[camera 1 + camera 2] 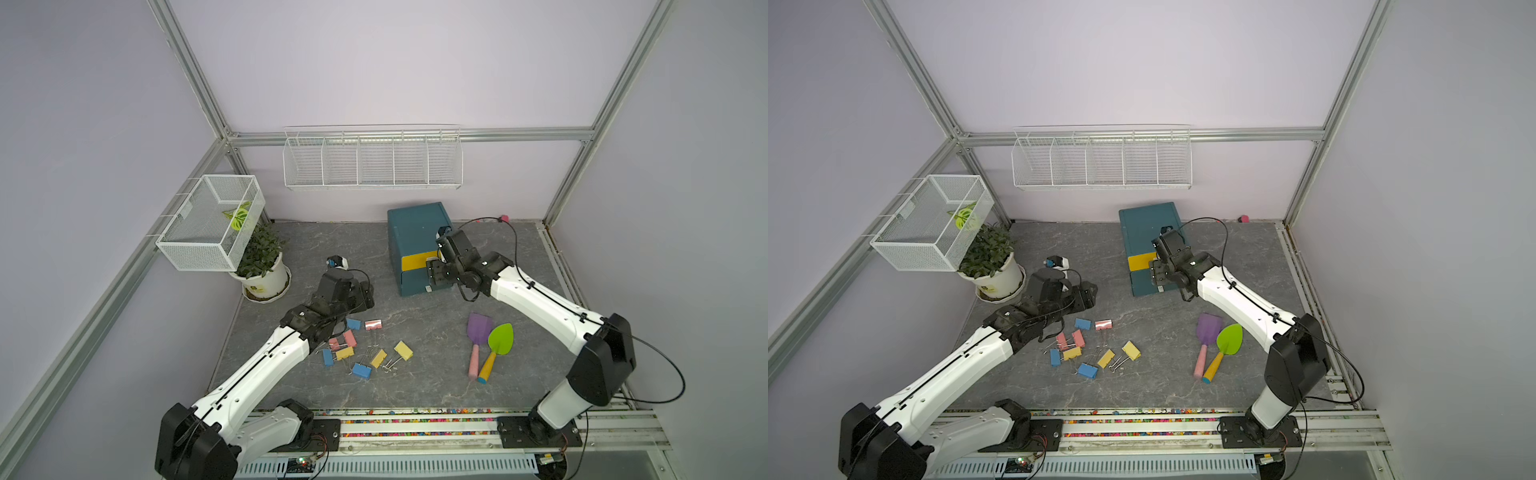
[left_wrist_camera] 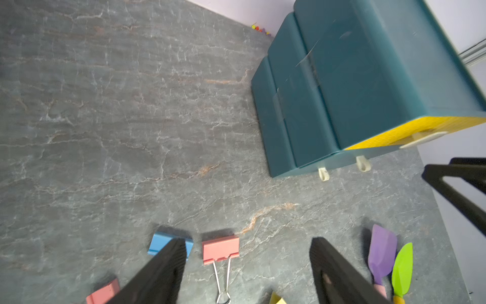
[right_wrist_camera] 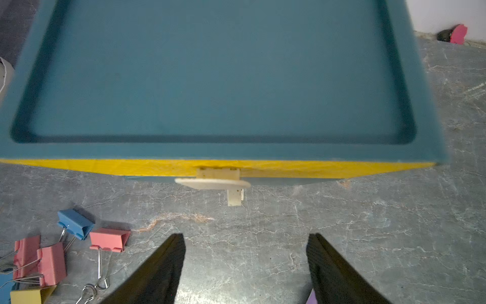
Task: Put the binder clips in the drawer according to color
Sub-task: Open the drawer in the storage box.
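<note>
While both claws gape empty, the left claw (image 2: 248, 240) hangs beside the binder clips (image 1: 344, 353) strewn on the surface (image 1: 415, 374). The right claw (image 3: 246, 235) faces the yellow front of the drawer (image 1: 415, 232), partly masked from above by the right arm (image 1: 536, 301); toy shovels (image 1: 478, 328) lie nearby.

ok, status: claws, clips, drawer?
Left claw open, empty, near binder clips. Right claw open, facing pull of yellow drawer. Drawer looks shut; clips loose on table. Nothing blocking the pull.

Top views look down; wrist views apparently share drawer (image 3: 210, 79).
</note>
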Robot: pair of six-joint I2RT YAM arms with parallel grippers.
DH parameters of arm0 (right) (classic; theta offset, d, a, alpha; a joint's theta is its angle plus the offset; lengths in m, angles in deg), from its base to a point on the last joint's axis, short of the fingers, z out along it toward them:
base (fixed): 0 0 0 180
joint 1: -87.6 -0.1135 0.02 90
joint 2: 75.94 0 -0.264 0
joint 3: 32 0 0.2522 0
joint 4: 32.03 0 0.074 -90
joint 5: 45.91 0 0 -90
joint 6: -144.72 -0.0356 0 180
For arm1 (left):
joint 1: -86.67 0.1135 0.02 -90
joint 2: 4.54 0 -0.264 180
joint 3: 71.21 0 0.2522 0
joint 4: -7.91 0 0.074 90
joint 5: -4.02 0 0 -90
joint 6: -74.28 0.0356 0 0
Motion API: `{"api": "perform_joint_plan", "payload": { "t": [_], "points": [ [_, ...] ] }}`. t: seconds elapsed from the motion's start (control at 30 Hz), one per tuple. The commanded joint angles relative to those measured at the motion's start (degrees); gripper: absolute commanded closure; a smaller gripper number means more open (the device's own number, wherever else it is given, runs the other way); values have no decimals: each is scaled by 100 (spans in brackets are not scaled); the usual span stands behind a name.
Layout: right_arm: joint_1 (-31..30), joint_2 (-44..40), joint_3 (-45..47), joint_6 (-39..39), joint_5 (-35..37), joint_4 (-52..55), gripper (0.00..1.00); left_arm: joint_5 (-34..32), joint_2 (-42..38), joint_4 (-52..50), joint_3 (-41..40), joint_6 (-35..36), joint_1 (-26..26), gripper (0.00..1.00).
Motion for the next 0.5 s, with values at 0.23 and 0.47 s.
{"api": "perform_joint_plan", "payload": {
  "t": [0.23, 0.47],
  "points": [
    [-43, 545, -540, 260, 79, 88, 22, -30, -393, -124, -109, -87, -53, 20],
    [-47, 595, -553, 332, 232, -177, 26, -14, -466, -190, -49, -89, -53, 20]
  ]
}}
